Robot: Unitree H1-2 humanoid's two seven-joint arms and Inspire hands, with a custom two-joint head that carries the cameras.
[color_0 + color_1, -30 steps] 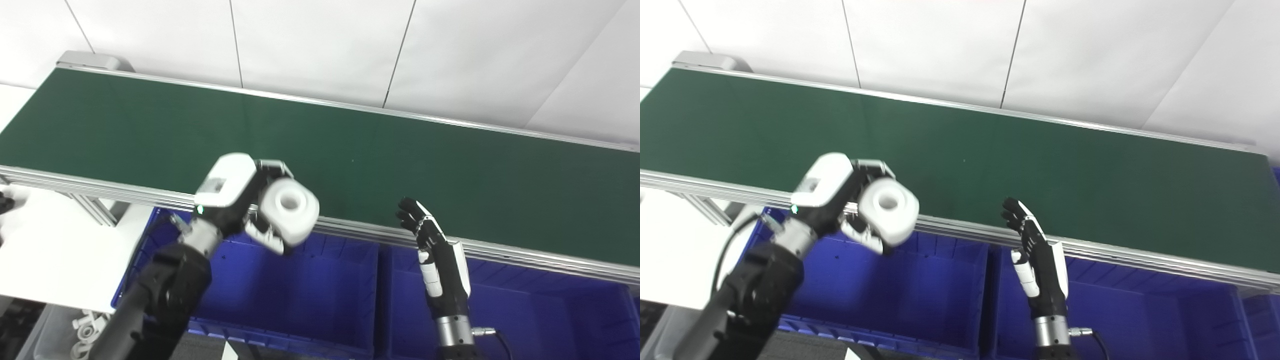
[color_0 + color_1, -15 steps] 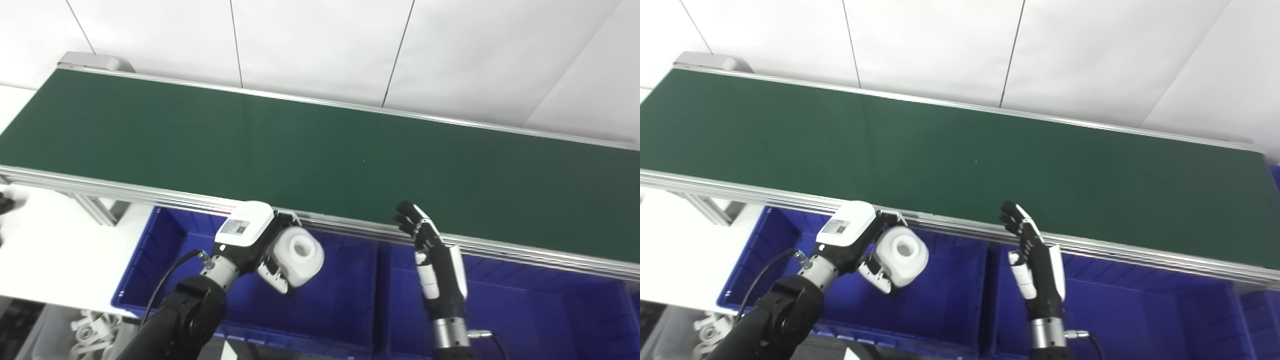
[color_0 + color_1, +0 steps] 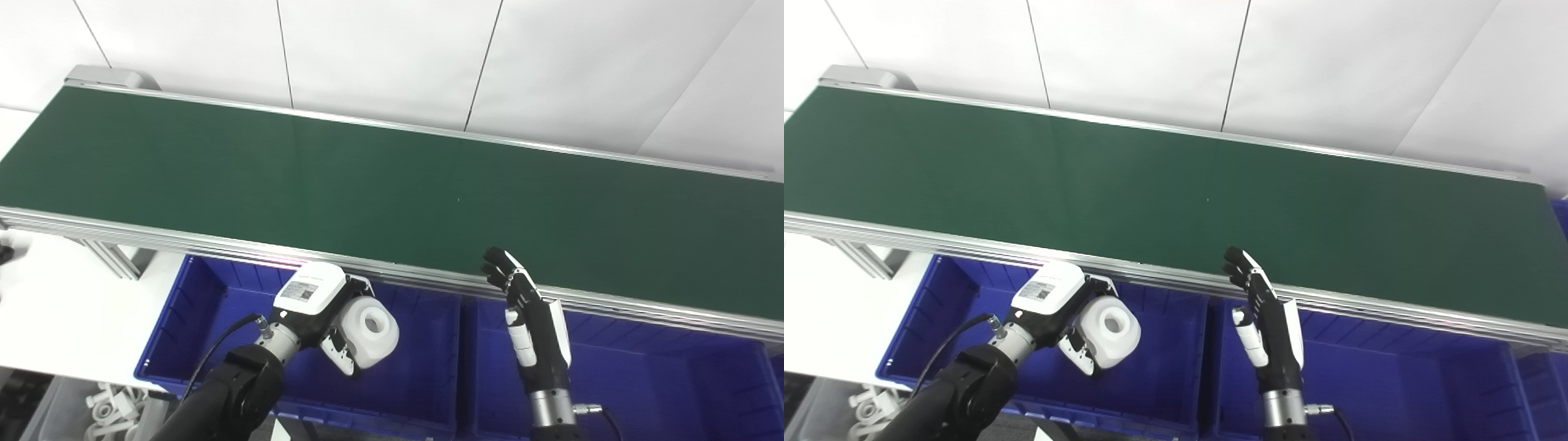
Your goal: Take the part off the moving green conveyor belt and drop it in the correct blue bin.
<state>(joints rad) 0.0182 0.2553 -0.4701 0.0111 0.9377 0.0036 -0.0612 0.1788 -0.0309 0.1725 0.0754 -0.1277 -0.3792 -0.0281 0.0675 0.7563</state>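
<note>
Since 1 second ago, the left hand [image 3: 334, 318] has carried the white part [image 3: 370, 332] down off the belt edge and now holds it low over the left blue bin [image 3: 422, 392], only a little lower than half a second ago. Its fingers are wrapped around the part, pinching it from both sides, with the round hole in the part facing up and outward toward the camera. The part hangs inside the bin's mouth, clear of the floor as far as I can tell, and just below the belt's metal rail [image 3: 404, 272].

To the right of that hand, the right hand [image 3: 527, 306] stands upright with fingers spread, holding nothing, above the left part of the right blue bin [image 3: 667, 392].

The part looks like a stiff, smooth plastic block with rounded corners, probably light, and likely slippery on its curved faces. Flat opposite sides give the surest hold, as the fingers have now. A drop should not hurt it.

Beyond both hands runs the green conveyor belt [image 3: 380, 190], bare of parts, and behind it the white wall [image 3: 392, 55].
</note>
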